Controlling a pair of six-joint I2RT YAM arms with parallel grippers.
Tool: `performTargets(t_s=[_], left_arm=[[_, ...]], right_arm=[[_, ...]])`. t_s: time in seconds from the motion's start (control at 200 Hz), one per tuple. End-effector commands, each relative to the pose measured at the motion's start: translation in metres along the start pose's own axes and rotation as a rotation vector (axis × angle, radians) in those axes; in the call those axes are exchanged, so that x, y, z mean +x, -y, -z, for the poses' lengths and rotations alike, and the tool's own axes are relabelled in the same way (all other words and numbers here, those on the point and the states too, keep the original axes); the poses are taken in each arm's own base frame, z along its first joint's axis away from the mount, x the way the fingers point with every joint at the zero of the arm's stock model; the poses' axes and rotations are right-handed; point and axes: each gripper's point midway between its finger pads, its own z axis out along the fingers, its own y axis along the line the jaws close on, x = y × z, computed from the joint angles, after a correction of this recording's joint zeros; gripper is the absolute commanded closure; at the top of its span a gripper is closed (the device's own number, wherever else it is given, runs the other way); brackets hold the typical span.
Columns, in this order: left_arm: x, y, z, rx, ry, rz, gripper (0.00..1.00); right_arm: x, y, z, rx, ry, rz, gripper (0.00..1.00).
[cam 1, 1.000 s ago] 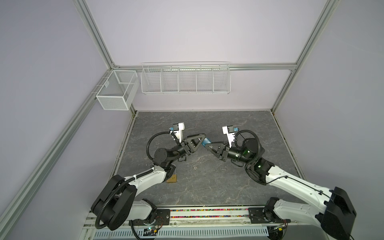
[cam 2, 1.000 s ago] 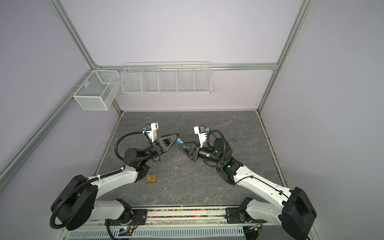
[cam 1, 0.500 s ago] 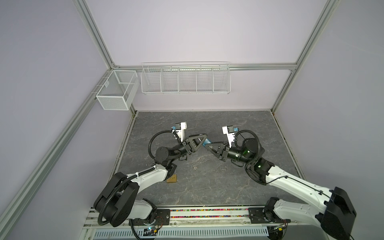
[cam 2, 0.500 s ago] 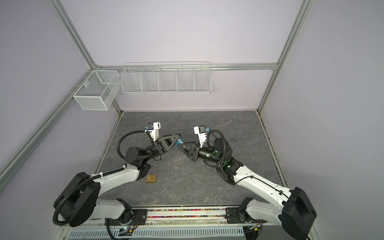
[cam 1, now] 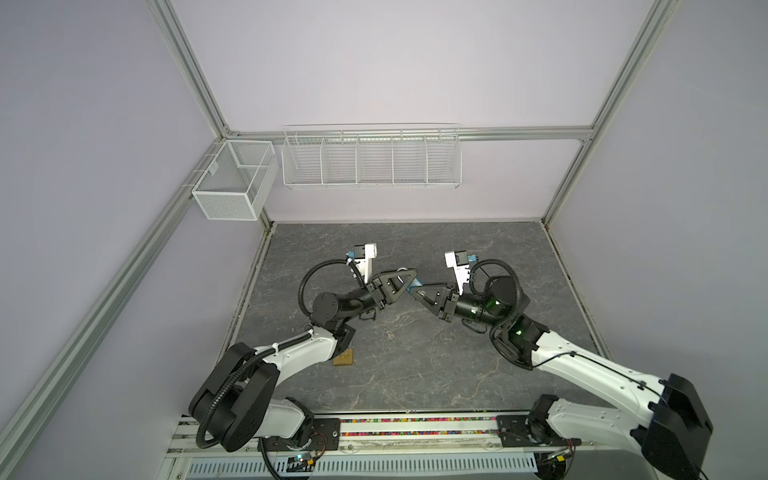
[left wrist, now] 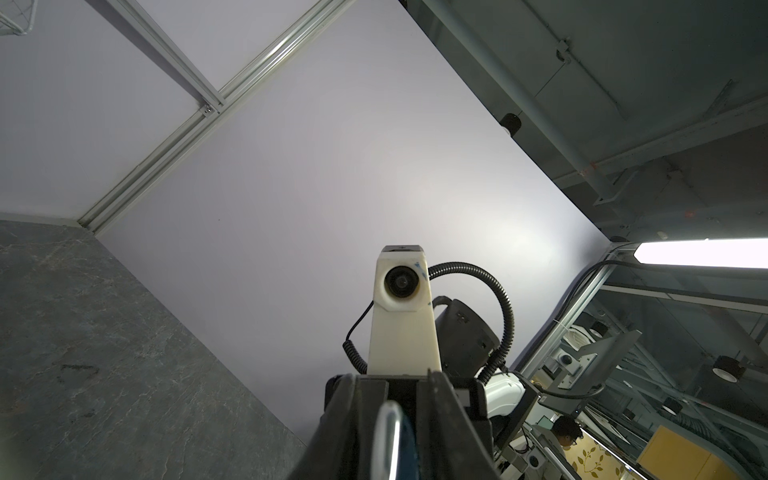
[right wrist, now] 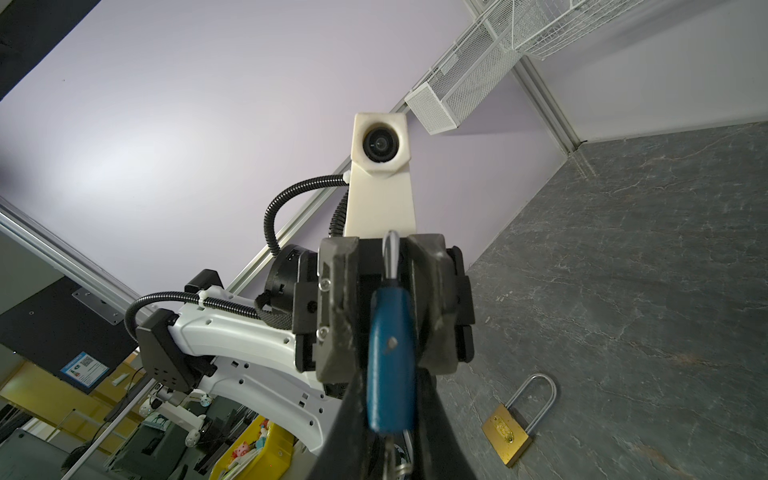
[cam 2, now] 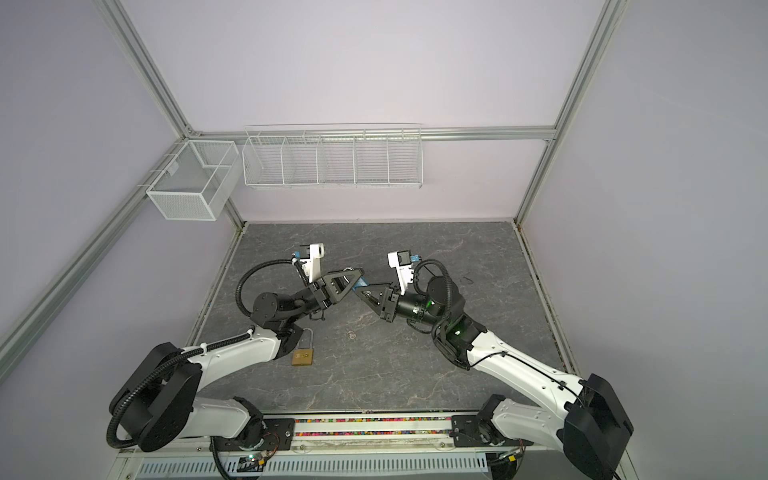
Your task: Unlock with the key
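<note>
Blue padlock: key at one end, in the air over the middle of the tabletop (cam 2: 415,365); long axis runs from tool to tool.
Right tool (right wrist: 390,415): pinching the key.
Left tool (right wrist: 390,257): jaws narrow around the blue padlock's shackle end; cannot tell if they touch it.
Brass padlock: flat on the tabletop, well below and apart from both tools, shackle shut; left arm (cam 2: 232,353) nearer, elbow just beside it.
Wire rack (cam 2: 332,166), mesh basket (cam 2: 187,195): wall-hung, nothing seen inside.
</note>
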Motion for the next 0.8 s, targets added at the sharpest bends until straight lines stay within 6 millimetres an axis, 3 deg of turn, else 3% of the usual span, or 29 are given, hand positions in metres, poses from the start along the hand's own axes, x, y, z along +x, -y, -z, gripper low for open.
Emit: performTargets(t_s=[0.0, 0.24, 0.485, 0.655, 0.8], left_arm=[[-0.0035, 0.0141, -0.0052, 0.053, -0.007, -0.024, 0.76], [0.0009, 0.0103, -0.0067, 0.050, -0.024, -0.008, 0.90], [0.0055, 0.0116, -0.0097, 0.058, -0.032, -0.001, 0.80], [0.0061, 0.0099, -0.0117, 0.058, -0.035, 0.004, 0.80], [0.0033, 0.0100, -0.0123, 0.055, -0.021, 0.005, 1.00]], right_arm=[[-0.0203, -0.0214, 0.0007, -0.048, 0.058, 0.052, 0.93], [-0.0223, -0.0211, 0.0020, -0.044, 0.065, 0.055, 0.93], [-0.0261, -0.0216, 0.0034, -0.044, 0.071, 0.060, 0.93], [-0.0281, -0.0236, 0.0042, -0.048, 0.073, 0.065, 0.94], [-0.0274, -0.0241, 0.0064, -0.048, 0.074, 0.066, 0.93]])
